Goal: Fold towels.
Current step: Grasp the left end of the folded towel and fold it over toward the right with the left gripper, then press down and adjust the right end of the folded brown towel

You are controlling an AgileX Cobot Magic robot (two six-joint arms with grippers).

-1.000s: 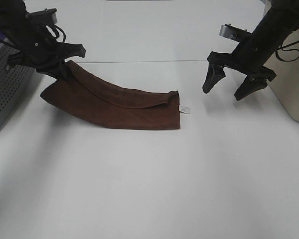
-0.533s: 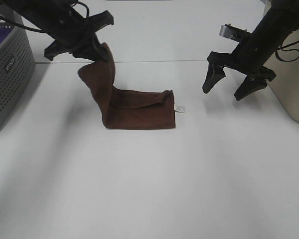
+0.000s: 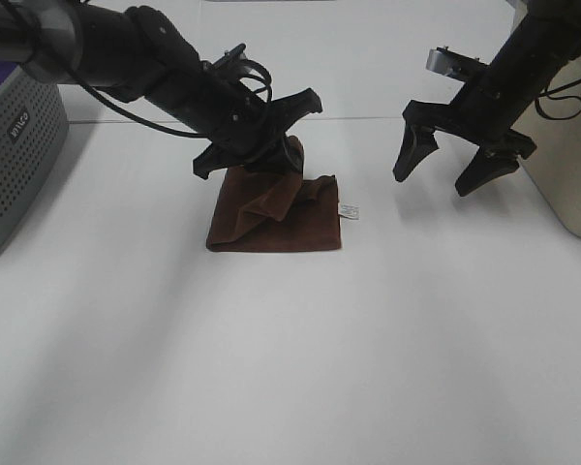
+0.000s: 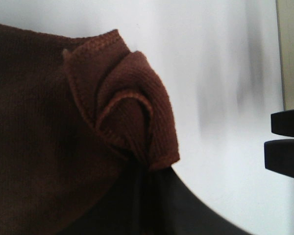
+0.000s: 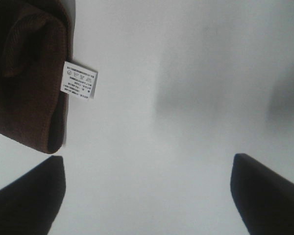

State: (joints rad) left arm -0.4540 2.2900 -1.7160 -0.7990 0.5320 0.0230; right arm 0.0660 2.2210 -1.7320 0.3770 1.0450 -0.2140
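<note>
Currently the towel (image 3: 276,218) lies on the worktop (image 3: 300,378), a little toward 11 o'clock from its middle in the high view. It forms a dark brown, roughly rectangular stack. Its white tag (image 3: 349,210) sticks out flat at the 3 o'clock edge.

The left gripper (image 3: 271,153) reaches in from 10 o'clock, low over the stack's 12 o'clock side, and is clamped on a gathered corner. In the left wrist view that corner is rolled and puckered, with the hem curled on itself right at the pinch. The top layer sags in loose creases and is not yet flat.

The right gripper (image 3: 445,170) hangs at about 2 o'clock from the towel, well apart from it. Its jaws are spread and it holds nothing. Its wrist view shows bare worktop between the fingers, with the tagged edge off to one side.

We judge the step in hand to be laying the carried corner onto the tagged end.
- Bring the corner toward 3 o'clock until it sits over the corner beneath it.
- Lower until the cloth rests on the layer below, and only then let go.
- Letting go from height risks a skewed, bunched layer.
- The curl at the pinch probably needs a light outward draw to unroll.
- The free gripper could steady the tagged edge if the stack slides.
</note>
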